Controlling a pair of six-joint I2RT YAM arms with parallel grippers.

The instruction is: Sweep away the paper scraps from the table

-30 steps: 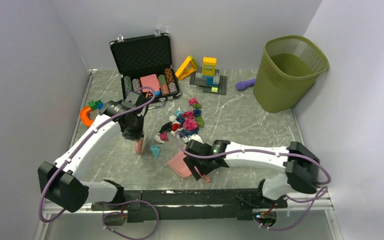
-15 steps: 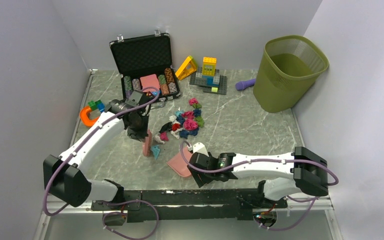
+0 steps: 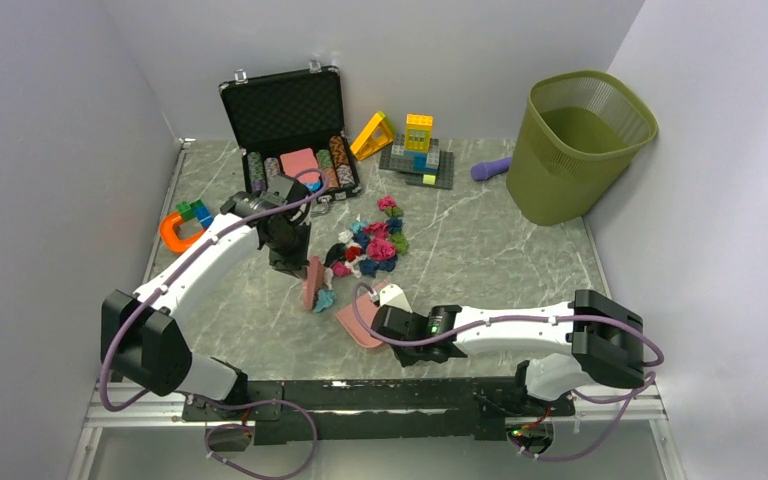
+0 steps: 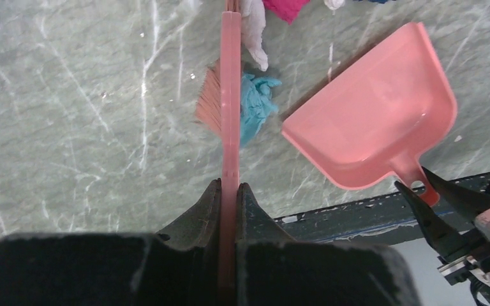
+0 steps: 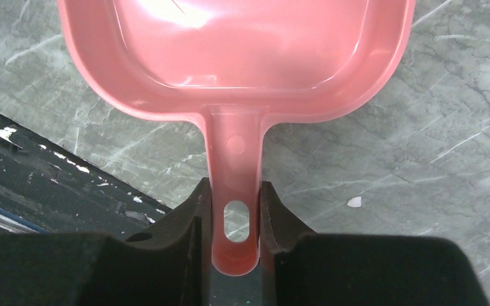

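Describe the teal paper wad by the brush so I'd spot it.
On the grey-green table, look near the front edge for the pink dustpan. Just left of its mouth is a pink brush, with the teal wad right against it. The scraps next to it are white and magenta; it lies nearest the dustpan.

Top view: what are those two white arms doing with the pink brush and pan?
They are sweeping up paper. The left gripper clamps a pink brush, its bristles pressed against a teal scrap on the table. The right gripper pinches the handle of a pink dustpan lying flat just beside that scrap, mouth toward it. The pan is empty so far. Most of the paper scraps sit in a colourful pile just beyond the brush.
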